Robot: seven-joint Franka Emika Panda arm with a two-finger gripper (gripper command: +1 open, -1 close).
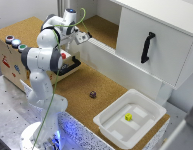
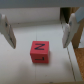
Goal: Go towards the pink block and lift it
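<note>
A: Where is the arm (image 1: 43,60) hanging right now?

B: It is reaching up and back from its base, and the gripper (image 1: 76,33) is hovering high over the white shelf (image 1: 103,50) at the foot of the cabinet (image 1: 156,42). In the exterior view the hand is small and blurred, so the block cannot be made out under it there.

A: And the wrist view?

B: The wrist view is showing the pink block (image 2: 39,52) sitting on a pale surface, squarely between the two fingers (image 2: 7,31). The gripper (image 2: 38,30) is standing wide open, with a clear gap between each finger and the block. Nothing is touching it. The block is carrying a dark letter on its top face.

A: What else is lying around the cabinet?

B: In front of the cabinet, on the cork tabletop (image 1: 78,85), a small dark block (image 1: 92,94) is resting on its own. Nearer the camera than that, a white tray (image 1: 108,125) is holding a yellow block (image 1: 128,117). On the far side of the arm from the cabinet, a wooden box (image 1: 8,60) is carrying three round buttons (image 1: 16,43) on its top.
</note>
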